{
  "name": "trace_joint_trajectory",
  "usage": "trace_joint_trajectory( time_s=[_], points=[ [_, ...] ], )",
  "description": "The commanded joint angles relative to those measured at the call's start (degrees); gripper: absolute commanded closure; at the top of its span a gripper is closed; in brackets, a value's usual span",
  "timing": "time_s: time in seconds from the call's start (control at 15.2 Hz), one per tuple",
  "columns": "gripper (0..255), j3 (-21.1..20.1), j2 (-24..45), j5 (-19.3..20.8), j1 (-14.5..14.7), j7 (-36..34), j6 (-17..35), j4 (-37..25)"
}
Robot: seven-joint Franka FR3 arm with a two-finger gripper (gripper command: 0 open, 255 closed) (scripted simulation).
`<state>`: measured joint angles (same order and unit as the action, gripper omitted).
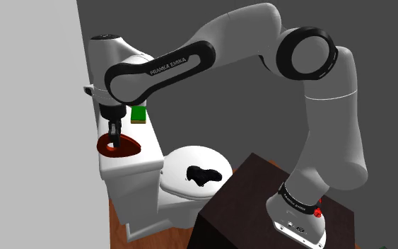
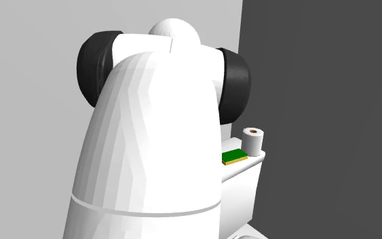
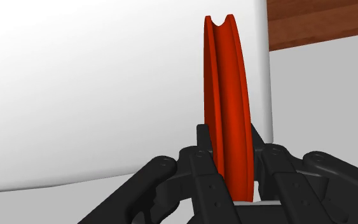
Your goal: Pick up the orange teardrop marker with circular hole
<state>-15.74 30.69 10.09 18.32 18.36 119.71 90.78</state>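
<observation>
The orange-red teardrop marker (image 1: pixel 121 148) with a round hole is at the near end of the white toilet tank lid (image 1: pixel 151 145), partly past the lid's edge. My black gripper (image 1: pixel 112 134) comes down on it from above and is shut on it. In the wrist view the marker (image 3: pixel 225 95) stands edge-on, clasped between my two fingers (image 3: pixel 229 137), with the white lid (image 3: pixel 107 95) behind it. I cannot tell whether the marker still touches the lid.
A green block (image 1: pixel 138 113) (image 2: pixel 234 157) lies farther back on the tank, and a toilet-paper roll (image 2: pixel 253 140) stands at its far end. Beside the dark stand (image 1: pixel 247 205) is the toilet seat (image 1: pixel 183 159) with a black blotch (image 1: pixel 204 175). Wooden floor (image 3: pixel 323 22) lies below.
</observation>
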Motion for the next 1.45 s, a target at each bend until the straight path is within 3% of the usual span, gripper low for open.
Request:
trace_joint_trajectory(
  time_s=[0.0, 0.26, 1.39],
  points=[
    [255, 0.00, 0.01, 0.00, 0.01, 0.00, 0.01, 0.00],
    [255, -0.01, -0.07, -0.02, -0.03, 0.02, 0.05, 0.13],
    [255, -0.76, -3.93, -1.43, -0.18, 1.05, -9.65, -5.87]
  ],
)
